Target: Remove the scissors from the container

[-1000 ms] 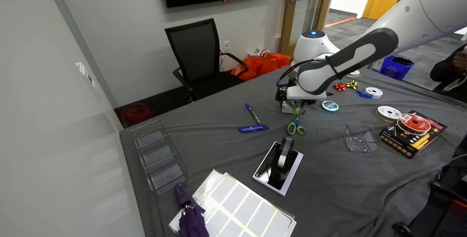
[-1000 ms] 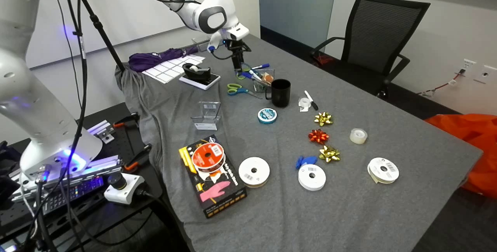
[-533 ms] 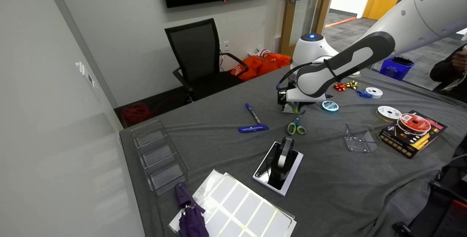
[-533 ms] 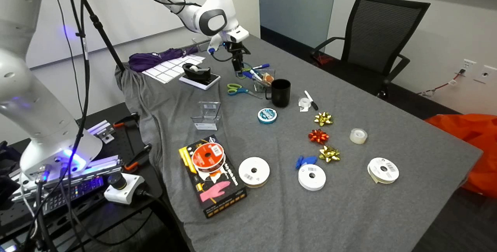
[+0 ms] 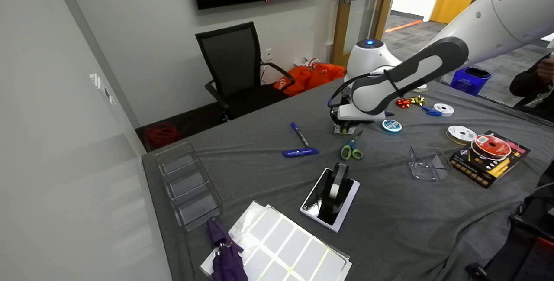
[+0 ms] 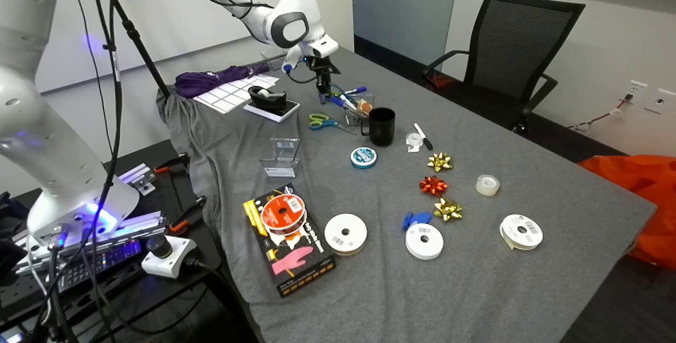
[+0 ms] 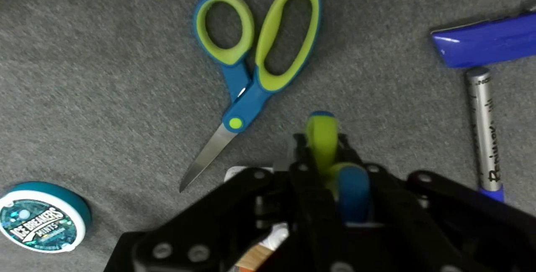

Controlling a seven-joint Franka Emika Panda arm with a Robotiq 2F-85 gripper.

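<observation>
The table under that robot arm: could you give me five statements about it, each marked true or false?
1. The gripper has a scissors handle between its fingers. True.
2. Only one pair of scissors shows. False: another pair lies on the table.
3. The black mug stands upright. True.
4. The tape dispenser lies on the floor. False: that tape dispenser stands on a white-edged slab.
5. The round tub says MINTS. True.

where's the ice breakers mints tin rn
In the wrist view, the mints tin sits at the lower left, below and left of the loose scissors. In an exterior view, it sits just in front of the black mug.
</observation>
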